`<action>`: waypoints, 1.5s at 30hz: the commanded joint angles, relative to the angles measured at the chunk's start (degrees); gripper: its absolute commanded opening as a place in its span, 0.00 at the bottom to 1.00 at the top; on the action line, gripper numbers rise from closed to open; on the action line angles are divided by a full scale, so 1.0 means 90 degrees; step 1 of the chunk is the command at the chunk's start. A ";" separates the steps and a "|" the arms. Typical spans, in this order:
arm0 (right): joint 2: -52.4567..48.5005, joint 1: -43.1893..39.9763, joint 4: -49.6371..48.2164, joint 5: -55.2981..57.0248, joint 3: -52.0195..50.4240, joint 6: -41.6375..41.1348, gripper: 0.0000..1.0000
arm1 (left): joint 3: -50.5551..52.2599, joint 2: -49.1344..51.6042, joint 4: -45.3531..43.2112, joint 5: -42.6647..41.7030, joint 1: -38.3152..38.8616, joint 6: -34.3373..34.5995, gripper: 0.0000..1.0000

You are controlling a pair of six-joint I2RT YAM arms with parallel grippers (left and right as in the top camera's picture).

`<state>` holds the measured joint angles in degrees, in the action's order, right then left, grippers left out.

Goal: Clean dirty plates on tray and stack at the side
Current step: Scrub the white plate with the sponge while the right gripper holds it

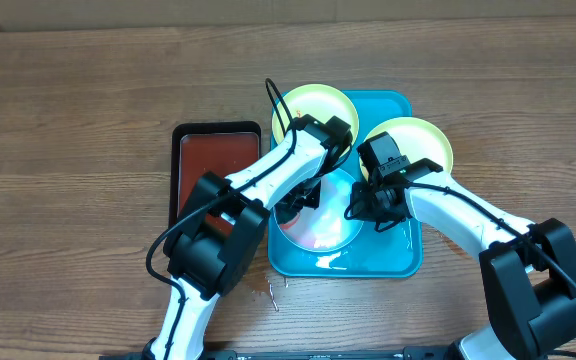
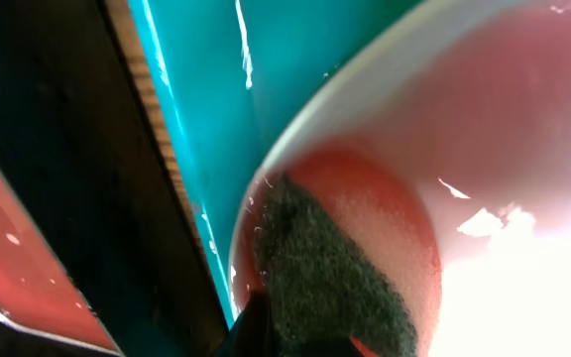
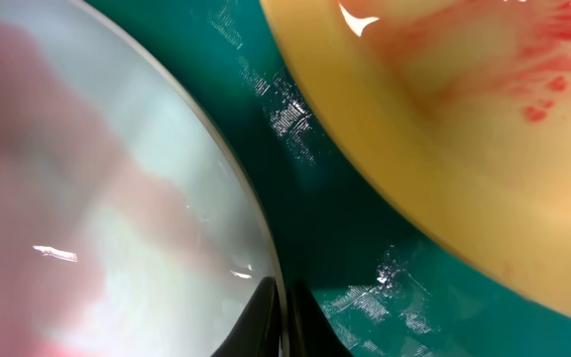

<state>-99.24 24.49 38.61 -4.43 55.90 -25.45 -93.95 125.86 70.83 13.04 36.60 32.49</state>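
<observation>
L gripper clamps dark scrub pad onto red-smeared blue plate, front-centre of tray. R gripper pinches that plate's rim. Two yellow-green plates sit behind.

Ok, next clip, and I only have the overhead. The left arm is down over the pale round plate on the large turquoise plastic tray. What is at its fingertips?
Observer: The left wrist view shows a dark grey-green scouring sponge pressed onto the inside of the pale round plastic plate.
Operator: Is the plate clean where it presses?
Observer: No, a wet red-orange film rings the sponge.
Operator: And the right arm?
Observer: In the right wrist view, the right gripper has its fingertips close together on either side of that plate's rim. It looks like a pinch.
</observation>
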 commanded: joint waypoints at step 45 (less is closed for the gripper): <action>-0.0085 -0.0109 0.0216 0.0648 -0.0068 0.0015 0.04 | -0.0085 0.0002 -0.1382 -0.2110 -0.0357 -0.0425 0.04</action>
<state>-99.22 24.01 39.83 -2.48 55.92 -25.69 -94.50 125.69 63.00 4.23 34.41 33.98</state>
